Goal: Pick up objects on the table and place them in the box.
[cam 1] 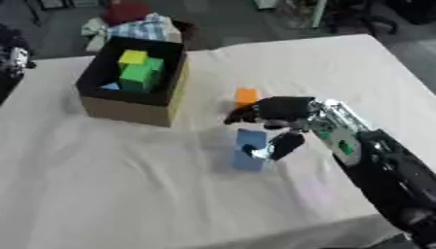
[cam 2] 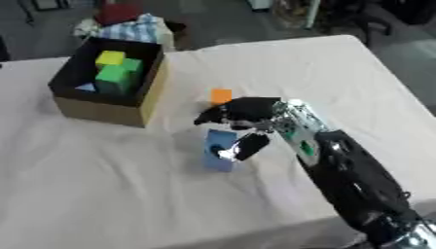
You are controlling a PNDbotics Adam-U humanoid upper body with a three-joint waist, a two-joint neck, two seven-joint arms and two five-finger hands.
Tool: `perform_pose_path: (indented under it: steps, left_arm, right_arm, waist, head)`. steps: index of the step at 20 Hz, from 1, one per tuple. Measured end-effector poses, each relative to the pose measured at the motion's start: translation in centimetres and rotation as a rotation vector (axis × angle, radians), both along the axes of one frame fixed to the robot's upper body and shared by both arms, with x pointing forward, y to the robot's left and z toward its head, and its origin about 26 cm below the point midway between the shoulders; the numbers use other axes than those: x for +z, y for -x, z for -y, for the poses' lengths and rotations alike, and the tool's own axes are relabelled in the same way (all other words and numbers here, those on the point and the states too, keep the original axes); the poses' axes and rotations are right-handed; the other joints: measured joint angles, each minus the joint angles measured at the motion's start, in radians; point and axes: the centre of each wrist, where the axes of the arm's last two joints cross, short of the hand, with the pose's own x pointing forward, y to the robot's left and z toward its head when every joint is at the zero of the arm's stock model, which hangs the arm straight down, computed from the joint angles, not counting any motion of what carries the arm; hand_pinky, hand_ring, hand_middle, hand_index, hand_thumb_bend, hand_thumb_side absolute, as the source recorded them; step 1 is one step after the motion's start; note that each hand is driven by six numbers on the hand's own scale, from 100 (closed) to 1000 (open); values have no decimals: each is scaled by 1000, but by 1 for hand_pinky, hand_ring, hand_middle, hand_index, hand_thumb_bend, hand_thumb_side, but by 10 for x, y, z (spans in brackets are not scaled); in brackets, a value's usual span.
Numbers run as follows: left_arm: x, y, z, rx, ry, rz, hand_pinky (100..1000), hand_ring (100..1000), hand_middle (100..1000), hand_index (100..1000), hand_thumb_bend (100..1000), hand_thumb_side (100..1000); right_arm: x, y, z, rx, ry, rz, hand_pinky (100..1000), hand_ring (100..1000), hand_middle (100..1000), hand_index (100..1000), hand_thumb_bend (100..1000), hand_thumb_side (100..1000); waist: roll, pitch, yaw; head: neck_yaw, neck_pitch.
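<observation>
Both hands in sight: the right hand (cam 1: 277, 113), coming in from the lower right on a black arm with a silver wrist.
Hand state: fingers (cam 1: 243, 115) arched over the top of the blue block (cam 1: 248, 151), thumb (cam 1: 285, 145) down against the block's right face; the hand is spread wide, not yet pinching the block.
Left hand: at the far left edge of the left eye view, out of sight in the right.
Blue block: a cube, near the middle of the bench (cam 1: 128, 194); its lower end seems to sit on the white cloth.
Orange block (cam 1: 245, 96): small, just beyond the hand, on the far side of its fingers, resting on the cloth, apart from the blue block.
Box (cam 1: 136, 109): open cardboard box, dark inside, standing on the bench to the left and farther back than the hand, well apart from it.
Inside the box: a yellow block (cam 1: 132, 57) on top of green blocks (cam 1: 139, 74), with a pale blue corner of something low at the left wall.
Behind the box: a heap of cloth (cam 1: 140, 26), checked blue and white with something red on top, past the far edge of the bench.
</observation>
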Motion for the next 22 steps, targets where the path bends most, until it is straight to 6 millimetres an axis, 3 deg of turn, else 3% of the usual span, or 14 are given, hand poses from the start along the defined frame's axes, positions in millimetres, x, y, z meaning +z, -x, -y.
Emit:
perform_pose_path:
  steps: [6,9,14,17,22]
  left_arm:
    - [-1,0,0,1,0,-4,862,627,630,881,104,771]
    - [-2,0,-1,2,1,-7,862,626,630,881,100,775]
    - [-3,0,-1,3,2,-9,860,624,628,881,100,775]
    - [-4,1,0,3,7,-10,859,623,627,880,100,776]
    - [-2,3,-1,13,18,8,857,622,626,879,100,769]
  right_arm:
    - [-2,0,-3,26,44,47,791,776,840,995,107,571]
    - [-3,0,-3,41,53,59,771,697,755,973,100,475]
    - [1,-2,-5,72,26,77,759,657,731,962,100,371]
    - [14,-7,-3,86,-21,90,756,641,721,960,100,309]
    - [60,-20,4,88,-138,132,755,624,713,958,100,219]
  waist:
    - [-5,0,4]
    - [-5,0,5]
    - [-5,0,5]
    - [-5,0,5]
    - [-5,0,16]
  head:
    - [0,0]
    - [-1,0]
    - [-1,0]
    - [-1,0]
    - [-6,0]
